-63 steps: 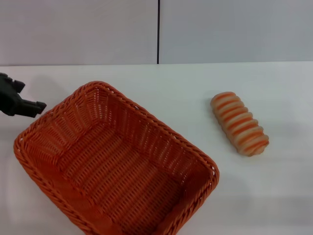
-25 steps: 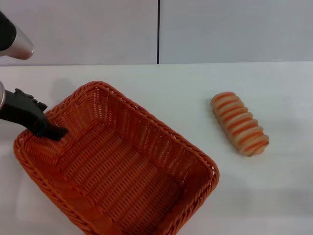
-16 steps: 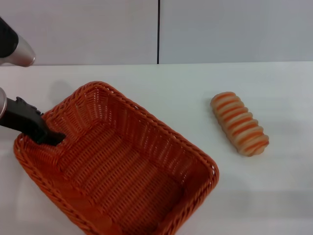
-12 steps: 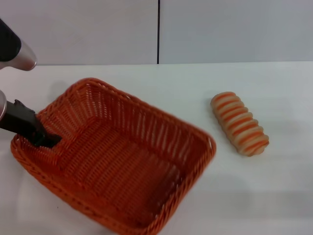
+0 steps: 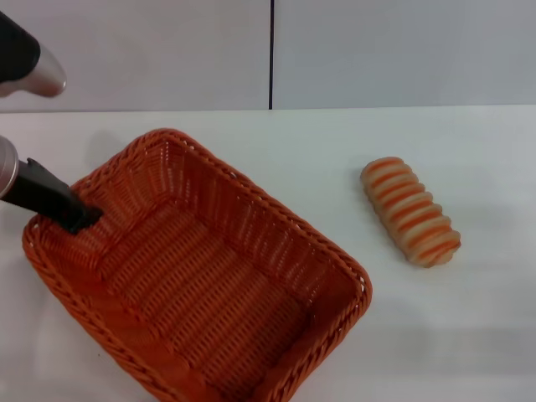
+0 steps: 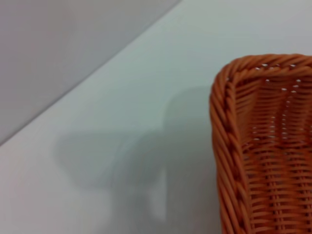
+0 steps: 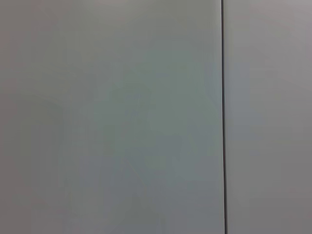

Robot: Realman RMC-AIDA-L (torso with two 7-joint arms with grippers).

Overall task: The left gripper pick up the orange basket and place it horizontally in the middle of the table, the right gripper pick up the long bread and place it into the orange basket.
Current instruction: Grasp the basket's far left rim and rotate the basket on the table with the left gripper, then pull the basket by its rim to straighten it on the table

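Basket work on the left side of the bench (image 5: pixel 276 146): left end effector (image 5: pixel 82 219) reaches in from the left edge of the head view, its black finger tip dipped over the near-left short wall of the orange basket (image 5: pixel 201 276), just inside the braided rim. Only one dark finger shows; the pairing finger is hidden by the wall, so how wide the jaws stand and whether they pinch the wicker cannot be told. Silver arm segment sits above it at the upper-left corner. Basket lies diagonally, one corner toward the back-left, the opposite corner toward the front near the lower edge of the view; open side up, nothing inside it. Whether its base is fully down on the bench cannot be told. Left wrist view shows one rounded rim corner of the basket (image 6: pixel 263 146) against white bench surface, with a soft grey shadow beside it. Long bread (image 5: pixel 410 212) lies on the bench well apart to the right of the basket, angled, untouched. Right end effector out of sight in every view; right wrist view shows only pale wall panels with a thin dark seam.
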